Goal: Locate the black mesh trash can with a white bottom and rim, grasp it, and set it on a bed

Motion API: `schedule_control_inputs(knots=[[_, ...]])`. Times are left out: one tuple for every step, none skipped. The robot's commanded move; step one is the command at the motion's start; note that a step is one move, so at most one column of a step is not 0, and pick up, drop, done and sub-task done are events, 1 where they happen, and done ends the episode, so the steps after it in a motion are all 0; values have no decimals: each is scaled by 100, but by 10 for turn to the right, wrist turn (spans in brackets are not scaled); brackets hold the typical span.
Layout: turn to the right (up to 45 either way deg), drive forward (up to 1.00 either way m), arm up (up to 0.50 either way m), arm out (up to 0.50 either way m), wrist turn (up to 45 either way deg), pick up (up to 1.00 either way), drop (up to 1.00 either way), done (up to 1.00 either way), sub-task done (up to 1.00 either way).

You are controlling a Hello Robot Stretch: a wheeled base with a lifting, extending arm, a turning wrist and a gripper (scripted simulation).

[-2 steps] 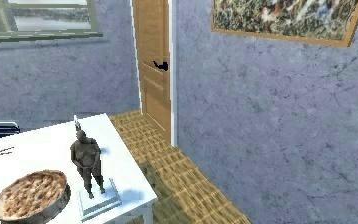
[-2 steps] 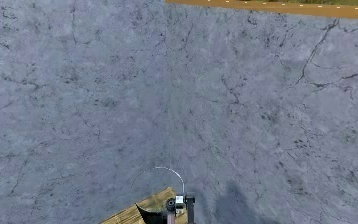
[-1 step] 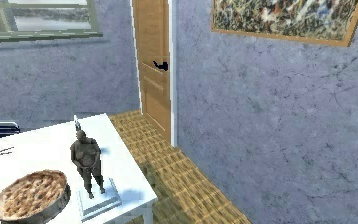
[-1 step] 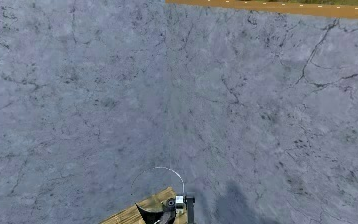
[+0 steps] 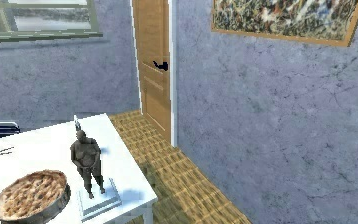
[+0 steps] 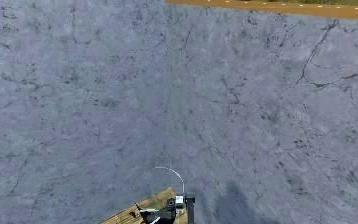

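My gripper (image 6: pixel 155 213) sits low at the arm side view's bottom edge, just left of the small white marked squares (image 6: pixel 184 203). A thin curved wire (image 6: pixel 173 174) arches above it. Behind it are a strip of wooden floor (image 6: pixel 132 212) and a blue-grey wall (image 6: pixel 177 100). Its far end is too small and too cut off to make out, so I cannot tell whether it holds anything.
A white table (image 5: pixel 47 150) fills the forward view's lower left, carrying a dark statue (image 5: pixel 87 160) on a white base and a round brown pie (image 5: pixel 32 195). A wooden door (image 5: pixel 154 60) stands ahead, with a wooden floor (image 5: pixel 182 175) leading to it. A window (image 5: pixel 42 18) and a framed painting (image 5: pixel 287 20) hang on the walls.
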Motion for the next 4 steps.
schedule_control_inputs(knots=[[0, 0, 0, 0, 450, 0, 0, 0, 0], [0, 0, 0, 0, 120, 0, 0, 0, 0], [0, 0, -30, 0, 0, 0, 0, 0, 0], [0, 0, 0, 0, 0, 100, 0, 0, 0]])
